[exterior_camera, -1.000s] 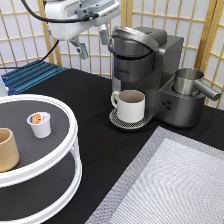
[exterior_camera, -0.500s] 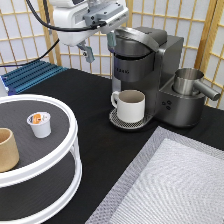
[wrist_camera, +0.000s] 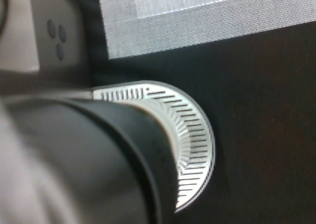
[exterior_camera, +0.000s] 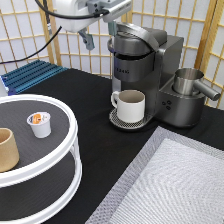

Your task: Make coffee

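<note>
Pod (exterior_camera: 39, 123) sits upright on the top tier of the round white stand (exterior_camera: 70, 150) at the exterior view's left, foil up, untouched. Tan cup (exterior_camera: 7, 149) is near it on the same tier, apart, closer to the left edge. Nothing is loaded yet.

Mug (exterior_camera: 129, 105) is already on the drip tray (exterior_camera: 116, 120) under the brewer (exterior_camera: 145, 65), so that part looks done.

Change over the last second: the end effector (exterior_camera: 97, 31) has moved from upper left toward the exterior view's right and now hangs at the top of the frame, just over the brewer's lid handle (exterior_camera: 137, 34). It is well apart from the pod and carries nothing; the two fingers stand spread, one left of the handle, one by it. My read: it is working the lid, not the pod.

Steel jug (exterior_camera: 189, 81) sits at the brewer's right side. Grey mat (exterior_camera: 170, 185) covers the black surface (exterior_camera: 95, 150) at lower right.

View split: the wrist view looks straight down past the dark brewer head onto the slotted drip tray (wrist_camera: 186, 145), brewer buttons (wrist_camera: 57, 36) and mat (wrist_camera: 215, 20); no pod, stand or fingers there. Only the exterior view shows those.
</note>
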{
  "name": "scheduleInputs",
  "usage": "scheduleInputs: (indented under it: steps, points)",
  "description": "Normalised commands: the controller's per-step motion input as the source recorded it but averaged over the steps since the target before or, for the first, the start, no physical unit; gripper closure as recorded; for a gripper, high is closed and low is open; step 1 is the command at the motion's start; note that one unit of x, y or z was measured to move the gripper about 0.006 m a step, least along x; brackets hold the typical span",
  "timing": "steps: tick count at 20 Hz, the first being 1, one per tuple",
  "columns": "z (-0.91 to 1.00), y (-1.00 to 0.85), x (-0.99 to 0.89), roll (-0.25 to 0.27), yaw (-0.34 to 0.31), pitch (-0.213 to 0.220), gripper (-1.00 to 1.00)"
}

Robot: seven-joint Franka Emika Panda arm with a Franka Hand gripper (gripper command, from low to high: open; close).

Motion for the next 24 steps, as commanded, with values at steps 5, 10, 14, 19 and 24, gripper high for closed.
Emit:
scheduleInputs:
  steps: [5, 10, 14, 19, 24]
  points:
    - [0.74, 0.5, 0.54, -0.006, 0.0, 0.188, -1.0]
    - [0.74, 0.58, 0.67, -0.028, 0.0, 0.194, -1.0]
    - [0.67, 0.25, 0.44, -0.023, -0.012, 0.125, -1.0]
    - [0.54, -0.63, 0.0, 0.127, -0.063, 0.01, -1.0]
    - [-0.05, -0.84, 0.05, 0.063, -0.061, -0.008, -1.0]
